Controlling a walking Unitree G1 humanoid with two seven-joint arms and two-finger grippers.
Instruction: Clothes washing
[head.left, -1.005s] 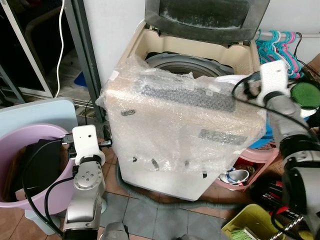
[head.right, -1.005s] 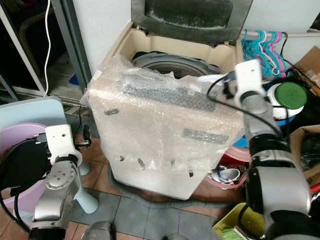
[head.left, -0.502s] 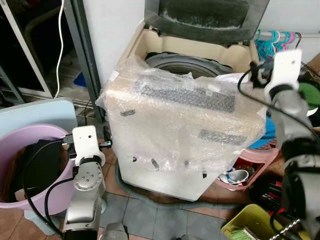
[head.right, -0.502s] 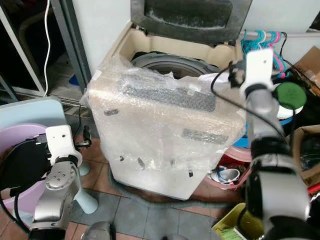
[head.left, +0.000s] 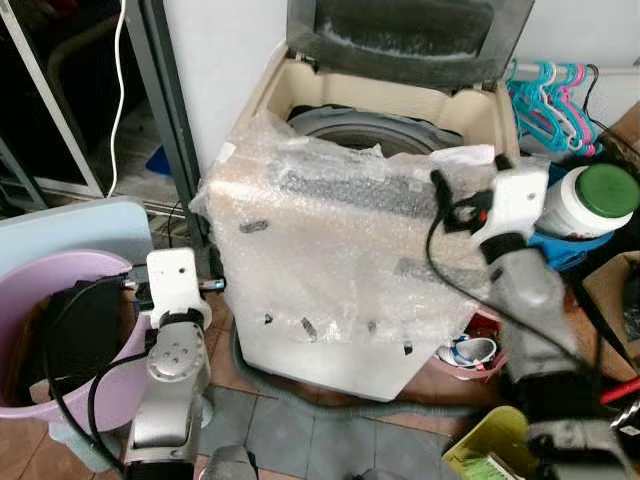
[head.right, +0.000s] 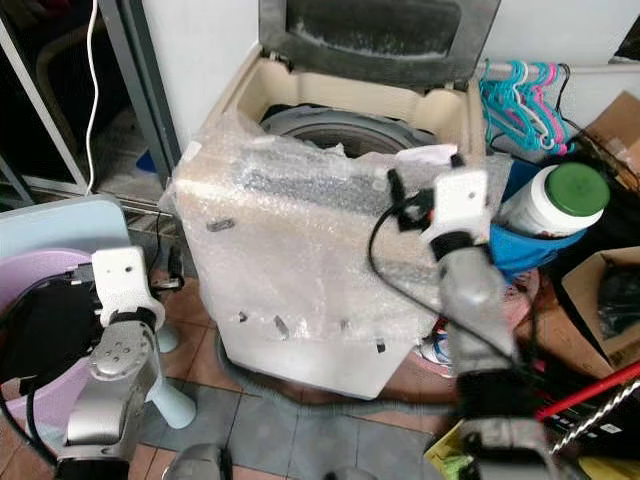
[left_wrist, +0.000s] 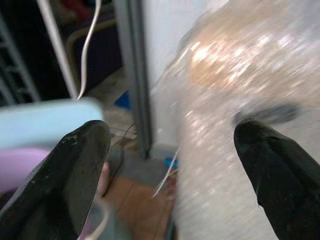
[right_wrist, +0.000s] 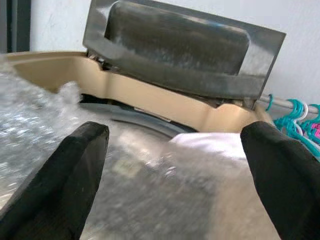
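- Now we face the washer (head.left: 350, 290), beige, wrapped in bubble wrap (head.left: 300, 240), its lid (head.left: 400, 35) raised and the drum (head.right: 330, 128) open to us.
- Our right gripper (right_wrist: 170, 150) hangs over the washer's front right corner, fingers spread wide, empty, aimed across the top toward the lid; a white cloth (right_wrist: 210, 144) lies at the drum's right rim, just ahead of it.
- Our left gripper (left_wrist: 170, 150) is low beside the washer's left flank, fingers wide, empty.
- The pink tub (head.left: 30, 300) with dark laundry (head.left: 85, 330) sits just left of our left arm, so we judge that arm nearer the clothes, the drum lying up and to the right of it.
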